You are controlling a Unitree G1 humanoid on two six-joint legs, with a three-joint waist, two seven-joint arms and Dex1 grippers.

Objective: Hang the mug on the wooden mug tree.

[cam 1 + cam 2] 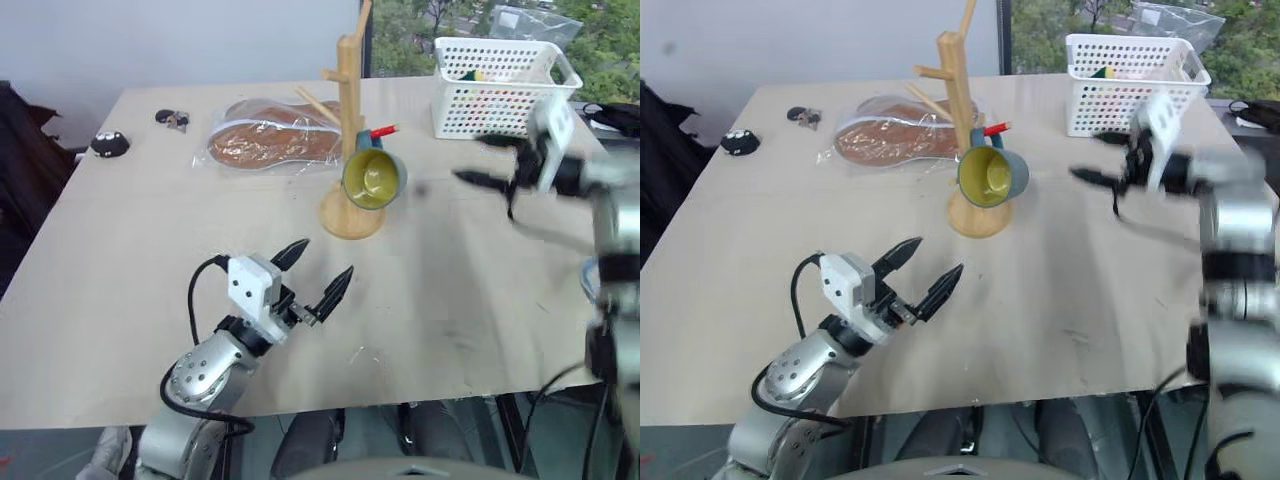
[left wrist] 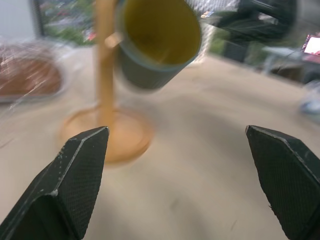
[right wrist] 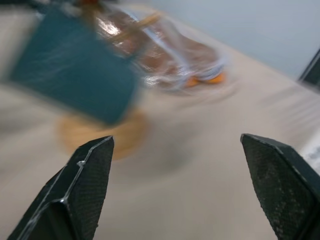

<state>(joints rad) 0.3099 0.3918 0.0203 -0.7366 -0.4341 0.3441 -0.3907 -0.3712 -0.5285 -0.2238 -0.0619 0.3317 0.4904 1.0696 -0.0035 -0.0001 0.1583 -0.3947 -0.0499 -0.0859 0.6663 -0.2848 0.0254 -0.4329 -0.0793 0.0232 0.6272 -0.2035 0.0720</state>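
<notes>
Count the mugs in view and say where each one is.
1. The mug hangs on the wooden mug tree, by the red-tipped peg, yellow inside facing the camera. Others could be hidden inside the white basket.

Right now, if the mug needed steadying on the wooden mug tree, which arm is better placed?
Probably right. The right claw hangs open at the height of the mug, which hangs on the wooden mug tree; the left claw sits low, nearer the robot.
</notes>
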